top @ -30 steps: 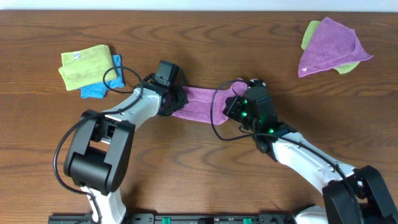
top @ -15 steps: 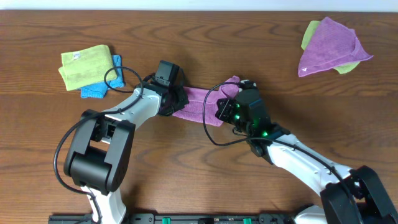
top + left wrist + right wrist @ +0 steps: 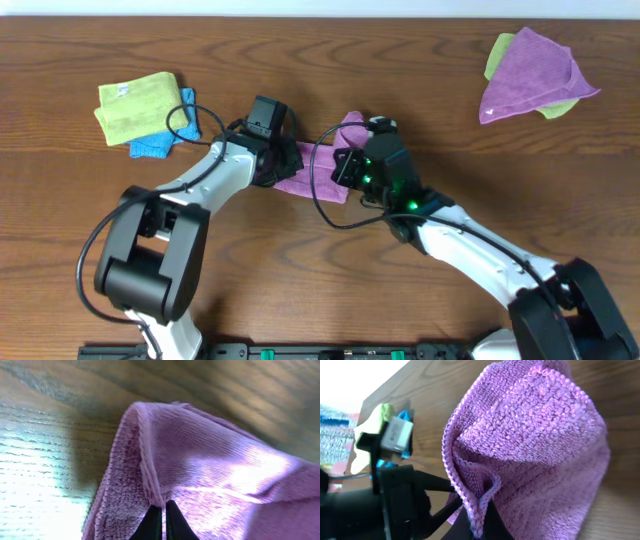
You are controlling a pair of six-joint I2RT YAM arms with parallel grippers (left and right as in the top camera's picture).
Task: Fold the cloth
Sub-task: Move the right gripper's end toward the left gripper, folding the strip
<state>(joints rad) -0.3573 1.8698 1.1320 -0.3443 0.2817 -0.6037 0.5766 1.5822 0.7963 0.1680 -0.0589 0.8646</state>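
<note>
The purple cloth (image 3: 312, 167) lies on the table between my two arms. My left gripper (image 3: 282, 160) is shut on its left edge, pinning a hem; in the left wrist view the fingertips (image 3: 162, 514) pinch a seam of the cloth (image 3: 210, 460). My right gripper (image 3: 347, 150) is shut on the cloth's right end and holds it lifted over the rest, close to the left gripper. In the right wrist view the fingers (image 3: 481, 520) clamp a doubled hem of the cloth (image 3: 535, 435), with the left arm (image 3: 395, 500) just beyond.
A folded green cloth on a blue one (image 3: 140, 108) sits at the back left. A purple cloth over a green one (image 3: 533, 75) lies at the back right. The table is dark wood (image 3: 400, 60).
My right gripper has carried the cloth's right end leftward, over the cloth toward the left gripper. The visible flat part of the cloth has shortened. The left gripper has stayed put.
</note>
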